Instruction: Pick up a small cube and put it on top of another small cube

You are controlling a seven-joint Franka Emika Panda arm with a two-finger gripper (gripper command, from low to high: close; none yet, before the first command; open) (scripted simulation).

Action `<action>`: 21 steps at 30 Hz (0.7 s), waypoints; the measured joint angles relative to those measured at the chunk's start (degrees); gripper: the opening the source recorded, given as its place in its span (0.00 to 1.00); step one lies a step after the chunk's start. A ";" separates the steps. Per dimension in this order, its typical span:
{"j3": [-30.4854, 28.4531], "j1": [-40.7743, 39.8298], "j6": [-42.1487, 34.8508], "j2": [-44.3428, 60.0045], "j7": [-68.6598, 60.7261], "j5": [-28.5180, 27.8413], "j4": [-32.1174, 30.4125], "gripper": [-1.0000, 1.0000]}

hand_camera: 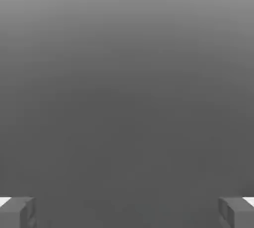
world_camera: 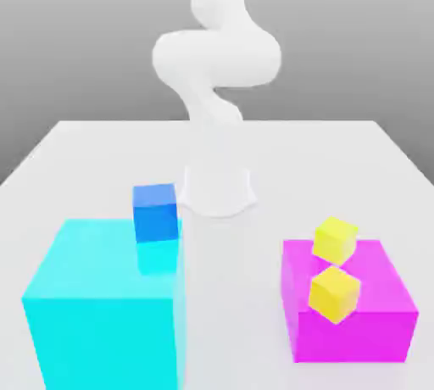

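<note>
Between the cyan block (world_camera: 106, 303) on the exterior view's left and the magenta block (world_camera: 352, 320) on its right, I have a bare lane of pale tabletop (world_camera: 233, 295) running up to my base (world_camera: 218, 193). More open surface lies behind both blocks, out to the straight far edge; the side edges spread outward from its corners. The cyan block is the bulkier, taller obstacle, its square rims facing the lane, with a small blue cube (world_camera: 156, 213) over its top near the far corner on the lane side. Across the lane, one small yellow cube (world_camera: 336, 241) shows at the magenta block's far rim and a second small yellow cube (world_camera: 335, 294) overlaps its near top rim. Both look turned cornerwise, and I cannot tell how either is supported. My arm (world_camera: 217, 58) rises above the base, its thick middle section bulging sideways and its upper length reaching past the exterior view's top. My gripper (hand_camera: 127, 213) stands wide apart, its two fingers (hand_camera: 238, 213) well separated with open space between them.
</note>
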 joint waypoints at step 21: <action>-10.42 -30.14 23.81 41.00 48.02 -4.42 -27.75 0.50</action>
